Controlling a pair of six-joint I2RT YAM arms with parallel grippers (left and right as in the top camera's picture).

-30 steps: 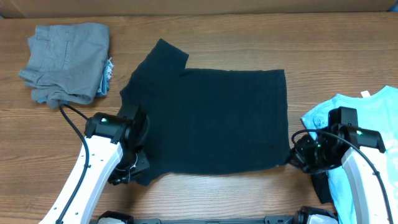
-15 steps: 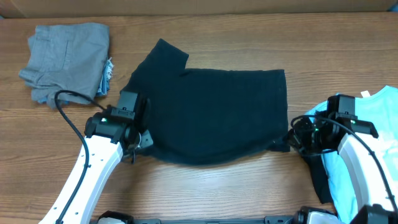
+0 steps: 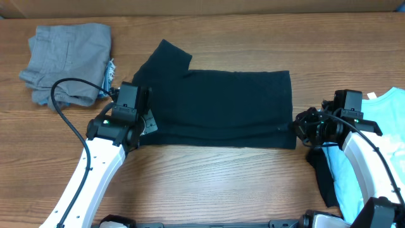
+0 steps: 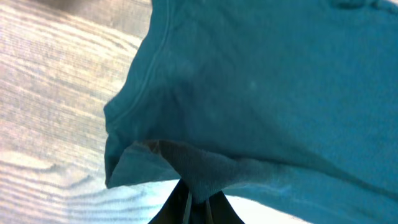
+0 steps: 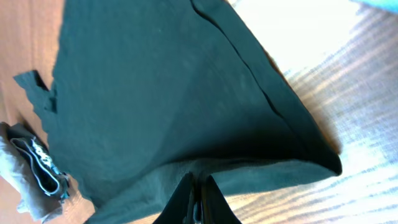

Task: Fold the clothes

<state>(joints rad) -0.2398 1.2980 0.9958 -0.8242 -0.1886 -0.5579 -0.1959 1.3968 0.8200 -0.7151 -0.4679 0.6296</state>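
The black T-shirt [image 3: 221, 104] lies across the middle of the table, a strip along its near edge folded back, one sleeve sticking out at the far left. My left gripper [image 3: 147, 124] is shut on the shirt's near left corner; the pinched cloth [image 4: 196, 180] shows in the left wrist view between the fingers [image 4: 198, 208]. My right gripper [image 3: 297, 128] is shut on the near right corner, seen in the right wrist view [image 5: 198, 199] with the cloth [image 5: 155, 93] draped ahead. A light blue T-shirt [image 3: 380, 136] lies at the right edge, under the right arm.
A pile of grey folded garments [image 3: 66, 60] sits at the far left, also in the right wrist view [image 5: 31, 168]. A black cable [image 3: 63, 104] loops from the left arm beside that pile. Bare wooden table [image 3: 215, 183] lies in front of the shirt.
Both grippers have carried the shirt's near edge away from the front, over the shirt. The visible black shape is now about three quarters as deep, with a straight fold line in front.
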